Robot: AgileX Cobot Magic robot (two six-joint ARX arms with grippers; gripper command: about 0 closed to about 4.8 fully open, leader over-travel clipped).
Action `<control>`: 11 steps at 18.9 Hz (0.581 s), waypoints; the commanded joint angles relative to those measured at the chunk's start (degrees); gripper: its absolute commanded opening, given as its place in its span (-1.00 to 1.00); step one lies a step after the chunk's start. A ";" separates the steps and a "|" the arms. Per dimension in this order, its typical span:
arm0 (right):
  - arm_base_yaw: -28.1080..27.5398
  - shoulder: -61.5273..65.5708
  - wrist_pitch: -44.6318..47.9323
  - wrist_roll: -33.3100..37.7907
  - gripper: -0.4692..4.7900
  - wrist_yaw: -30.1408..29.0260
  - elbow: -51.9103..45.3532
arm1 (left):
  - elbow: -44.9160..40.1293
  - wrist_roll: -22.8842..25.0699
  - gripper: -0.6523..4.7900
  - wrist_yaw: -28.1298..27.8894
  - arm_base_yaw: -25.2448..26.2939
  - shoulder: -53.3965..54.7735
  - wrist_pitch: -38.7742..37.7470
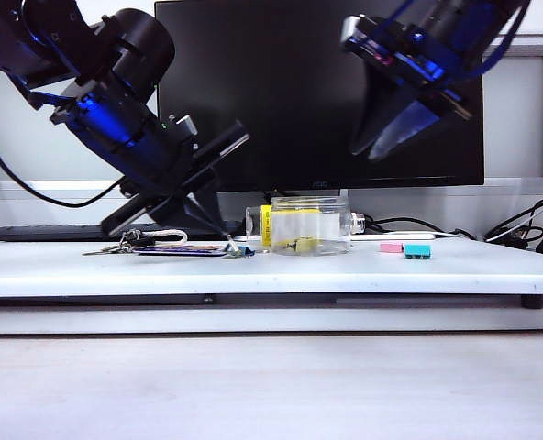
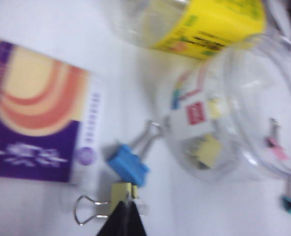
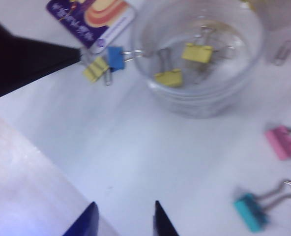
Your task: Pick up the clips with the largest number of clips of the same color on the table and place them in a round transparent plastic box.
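My left claw (image 2: 123, 216) is clamped on the last yellow clip (image 2: 122, 191) down on the bench (image 1: 363, 270), just beside the round box (image 3: 199, 59). Right claw (image 3: 123, 221) hangs open above.

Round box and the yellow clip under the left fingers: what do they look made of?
Round transparent plastic box: apparently clear glossy plastic, since two clips show through its wall. Yellow clip, pinched by the left gripper: probably painted metal body, matte, with thin shiny wire handles.

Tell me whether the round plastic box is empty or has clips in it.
Not empty. The round plastic box holds two yellow clips; a third lies outside, at the left gripper. The right gripper hangs open above.
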 commanded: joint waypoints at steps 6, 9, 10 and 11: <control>-8.94 -8.44 -0.55 0.52 -0.28 -0.15 0.24 | 7.37 10.84 -0.78 4.59 -1.33 -3.93 -0.50; -9.64 -9.49 -1.16 0.63 -0.28 -0.74 0.24 | 9.94 16.15 -0.78 4.66 -2.27 -4.02 -1.03; -9.64 -9.49 -1.57 1.22 -0.28 -1.11 0.24 | 10.64 18.53 -0.78 4.63 -3.10 -3.54 -0.83; -9.64 -9.49 -1.77 1.40 -0.28 -1.42 0.24 | 11.30 20.33 -0.78 4.44 -3.54 -2.89 -0.83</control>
